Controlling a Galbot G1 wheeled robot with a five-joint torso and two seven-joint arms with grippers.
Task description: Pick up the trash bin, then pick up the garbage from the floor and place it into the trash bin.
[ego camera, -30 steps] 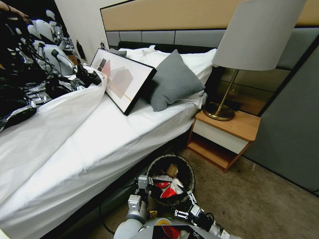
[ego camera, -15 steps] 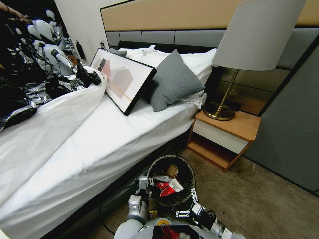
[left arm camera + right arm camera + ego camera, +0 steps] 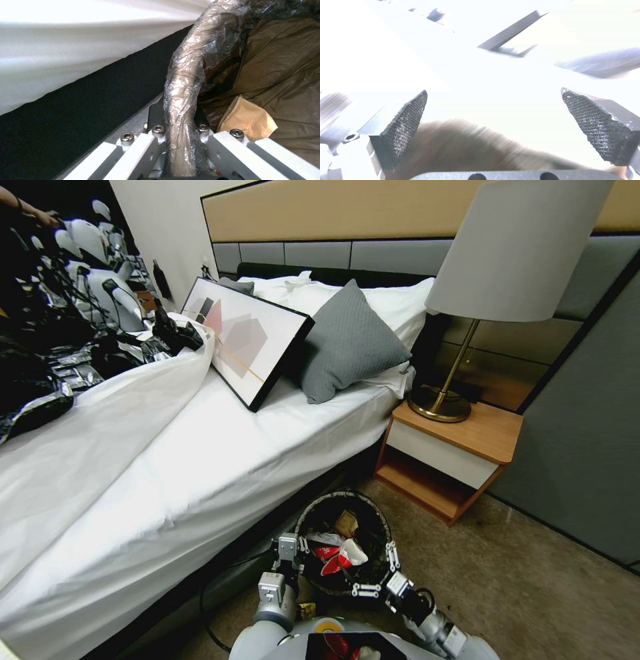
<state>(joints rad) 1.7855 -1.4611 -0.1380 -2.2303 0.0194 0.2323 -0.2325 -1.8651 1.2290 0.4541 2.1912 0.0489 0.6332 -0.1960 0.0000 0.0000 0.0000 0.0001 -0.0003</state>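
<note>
The trash bin [image 3: 373,518], round with a dark liner bag, stands on the carpet between the bed and the nightstand. My left gripper [image 3: 298,548] is shut on the bin's near-left rim; the left wrist view has the liner-wrapped rim [image 3: 185,82] pinched in the left gripper [image 3: 180,131]. Garbage lies inside: a red-and-white wrapper [image 3: 339,559] and a tan paper piece [image 3: 345,523], the same tan paper [image 3: 248,117] showing close up. My right gripper [image 3: 371,568] hovers open and empty over the bin's near rim. The right gripper [image 3: 494,90] has wide-apart fingers [image 3: 405,122] with nothing between them.
The white bed [image 3: 167,467] runs along the left, with a framed picture [image 3: 243,340], a grey pillow [image 3: 347,343] and shiny black bags [image 3: 40,360]. A wooden nightstand [image 3: 453,460] with a lamp [image 3: 513,253] stands behind the bin. A small yellow piece [image 3: 307,610] lies by my left arm. Open carpet [image 3: 533,580] spreads right.
The right gripper has drawn back from the bin's inside toward its near rim, open. The red-and-white wrapper stays in the bin. The left gripper has not moved.
</note>
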